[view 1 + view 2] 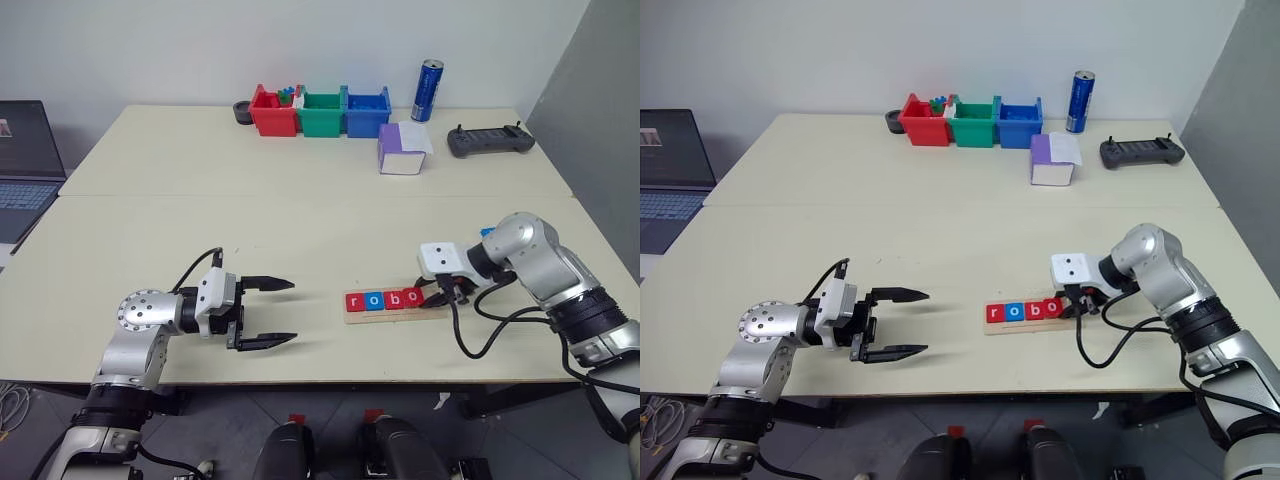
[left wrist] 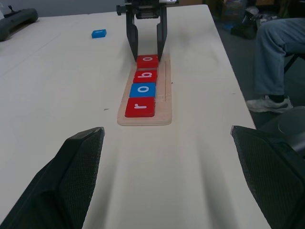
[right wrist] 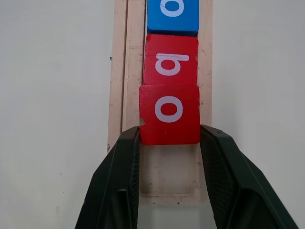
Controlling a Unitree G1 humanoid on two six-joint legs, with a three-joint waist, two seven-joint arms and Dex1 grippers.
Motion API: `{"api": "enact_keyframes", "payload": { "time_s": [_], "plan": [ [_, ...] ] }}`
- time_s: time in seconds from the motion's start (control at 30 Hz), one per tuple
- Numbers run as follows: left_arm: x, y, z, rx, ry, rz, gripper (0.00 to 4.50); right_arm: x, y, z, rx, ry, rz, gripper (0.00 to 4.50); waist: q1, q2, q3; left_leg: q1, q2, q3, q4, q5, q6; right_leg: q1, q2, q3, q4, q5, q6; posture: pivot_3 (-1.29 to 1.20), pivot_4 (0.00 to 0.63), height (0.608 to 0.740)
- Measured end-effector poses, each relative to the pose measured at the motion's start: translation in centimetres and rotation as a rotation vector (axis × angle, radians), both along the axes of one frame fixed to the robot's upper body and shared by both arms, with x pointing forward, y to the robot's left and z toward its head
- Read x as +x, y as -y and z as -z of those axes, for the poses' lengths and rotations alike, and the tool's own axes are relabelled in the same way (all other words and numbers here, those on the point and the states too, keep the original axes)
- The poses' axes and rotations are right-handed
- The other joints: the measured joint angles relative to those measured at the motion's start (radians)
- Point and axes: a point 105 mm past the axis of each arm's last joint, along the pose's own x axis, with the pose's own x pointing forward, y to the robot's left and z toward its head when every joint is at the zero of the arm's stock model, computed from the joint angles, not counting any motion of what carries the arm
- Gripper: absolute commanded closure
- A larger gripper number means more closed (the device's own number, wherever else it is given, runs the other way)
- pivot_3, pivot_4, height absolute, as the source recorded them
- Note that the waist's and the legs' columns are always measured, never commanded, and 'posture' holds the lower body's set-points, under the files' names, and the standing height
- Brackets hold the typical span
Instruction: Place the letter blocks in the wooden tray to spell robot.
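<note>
Left eye view: wooden tray (image 1: 395, 314) lies crosswise; letters upright.

Far edge of worktop (image 1: 200, 230), 12 o'clock: red bin (image 1: 272, 112), green bin (image 1: 321, 113), blue bin (image 1: 367, 112) in a row. At 1 o'clock: blue can (image 1: 429, 90), purple-and-white box (image 1: 403, 150). At 2 o'clock: black controller (image 1: 490, 140). At 10 o'clock: laptop (image 1: 25, 165).

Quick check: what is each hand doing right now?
Left hand: open, empty, above the table.
Right hand: shut on the red o block, in the tray.
</note>
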Motion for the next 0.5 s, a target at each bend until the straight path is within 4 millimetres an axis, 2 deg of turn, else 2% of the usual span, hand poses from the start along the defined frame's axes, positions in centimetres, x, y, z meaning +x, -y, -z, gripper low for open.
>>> {"api": "enact_keyframes", "payload": {
  "time_s": [0.17,0.47,0.5],
  "plan": [
    [0.01,-0.01,0.01,0.000,0.000,-0.002,0.00,0.09,0.09,0.08,-0.006,-0.005,0.007,3.06,0.000,0.000,0.000,0.000,0.000,0.000,0.000,0.000,0.000,0.000,0.000,0.000,0.000,0.000,0.000,0.00,0.150,0.740],
    [0.03,-0.01,0.00,-0.001,0.000,-0.003,0.00,0.06,0.33,0.03,-0.013,-0.010,0.011,0.04,0.001,0.000,0.000,0.000,0.000,0.000,0.000,0.000,0.000,0.000,0.000,0.000,0.000,0.000,0.000,0.00,0.150,0.740],
    [0.03,-0.01,0.00,-0.001,0.001,-0.003,0.00,0.07,0.33,0.03,-0.013,-0.010,0.014,0.04,0.001,0.000,0.000,0.000,0.000,0.000,0.000,0.000,0.000,0.000,0.000,0.000,0.000,0.000,0.000,0.00,0.150,0.740]
  ]
}}
